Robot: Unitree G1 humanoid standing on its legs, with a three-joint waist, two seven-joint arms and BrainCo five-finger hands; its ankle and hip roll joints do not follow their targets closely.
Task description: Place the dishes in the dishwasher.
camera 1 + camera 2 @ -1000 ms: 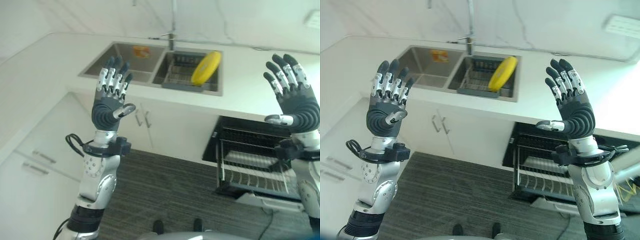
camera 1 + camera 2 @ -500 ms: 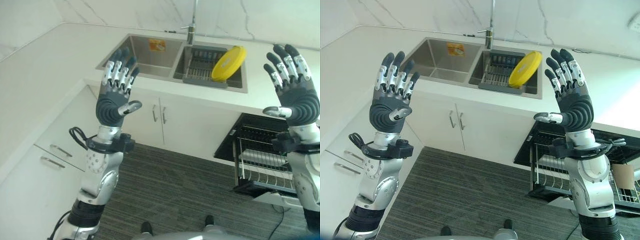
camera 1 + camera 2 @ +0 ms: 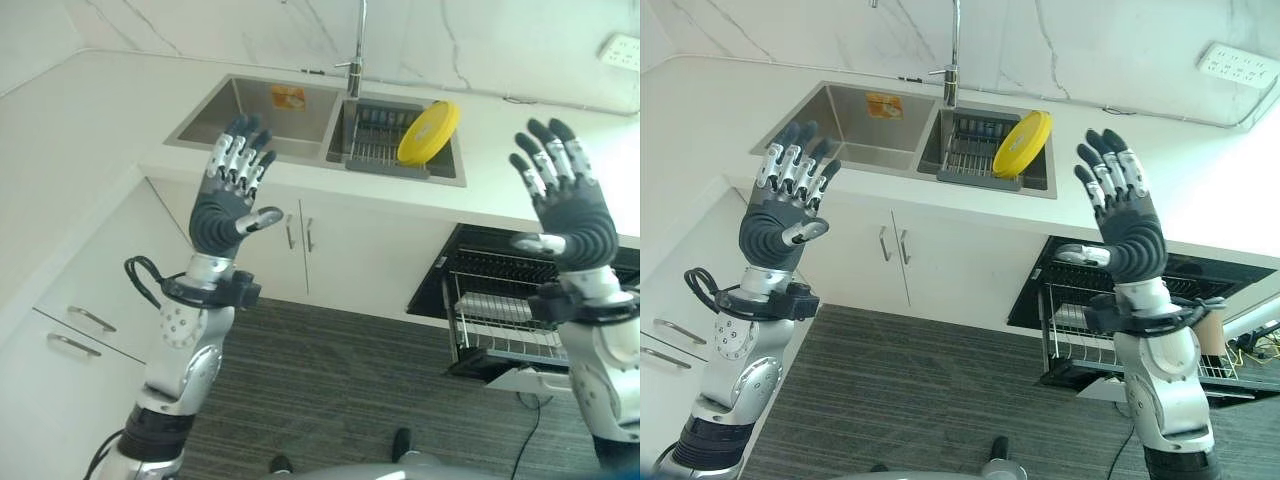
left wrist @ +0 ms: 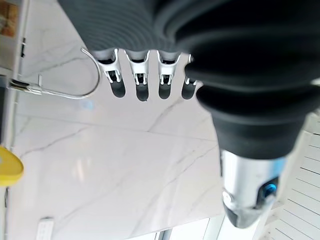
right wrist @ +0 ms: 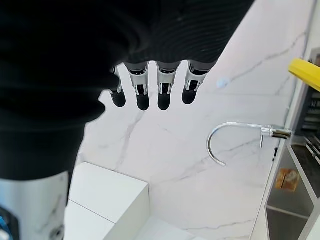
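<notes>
A yellow plate [image 3: 428, 133] leans on edge in a wire rack [image 3: 975, 155] inside the right basin of the steel sink [image 3: 255, 110]. The dishwasher [image 3: 1220, 290] is open under the counter at the right, its wire basket [image 3: 505, 320] pulled out. My left hand [image 3: 228, 200] is raised in the air in front of the sink's left basin, fingers straight, holding nothing. My right hand [image 3: 1125, 225] is raised above the dishwasher, also open and holding nothing. Both hands are well short of the plate.
A white counter [image 3: 90, 130] wraps round the corner on the left, with drawers [image 3: 70, 330] below. White cupboard doors [image 3: 895, 250] stand under the sink. A tall tap [image 3: 953, 60] rises behind it. The floor [image 3: 340, 390] is dark and striped.
The camera has shifted, so the whole kitchen sits differently in view. Both hands stay raised and open; the right hand is at about the same height.
</notes>
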